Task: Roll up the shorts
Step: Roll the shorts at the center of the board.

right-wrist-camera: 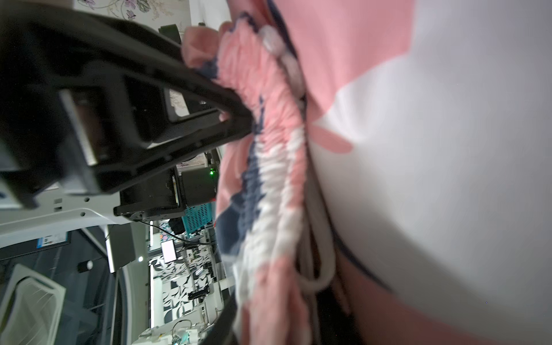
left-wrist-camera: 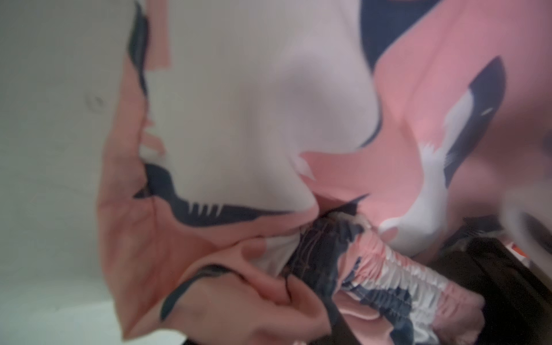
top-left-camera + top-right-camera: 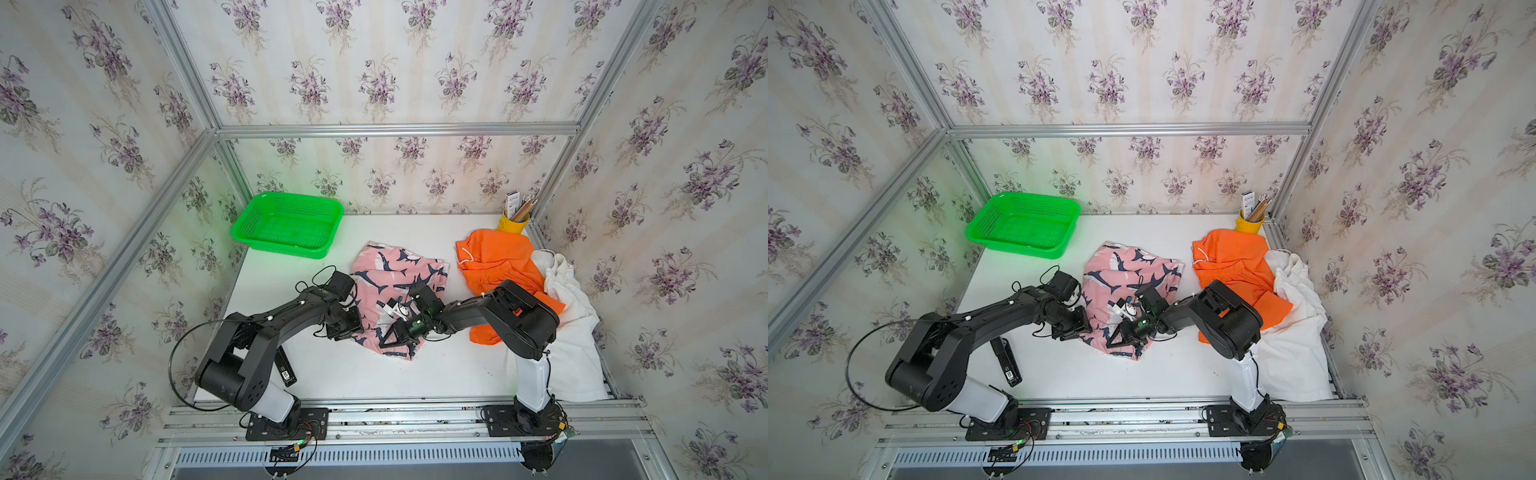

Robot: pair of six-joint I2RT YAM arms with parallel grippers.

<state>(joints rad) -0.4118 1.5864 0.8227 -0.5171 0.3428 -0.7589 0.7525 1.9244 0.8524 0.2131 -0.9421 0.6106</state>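
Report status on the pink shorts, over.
Copy: right gripper open at waistband; left gripper at edge of pink shorts, jaws unseen. Shorts crumpled, unrolled. Aside: orange shorts, white shorts.

The left tool (image 3: pixel 355 329) has its tips hidden at the edge of the pink whale-print cloth shorts (image 3: pixel 399 270). Right of those, the right arm (image 3: pixel 519 320) covers part of the plain orange cloth shorts (image 3: pixel 494 257).

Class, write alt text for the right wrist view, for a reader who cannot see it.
The open right gripper straddles the gathered waistband of the pink shorts, one black finger touching it. A white drawstring loops beside the band; a cluttered room shows behind.
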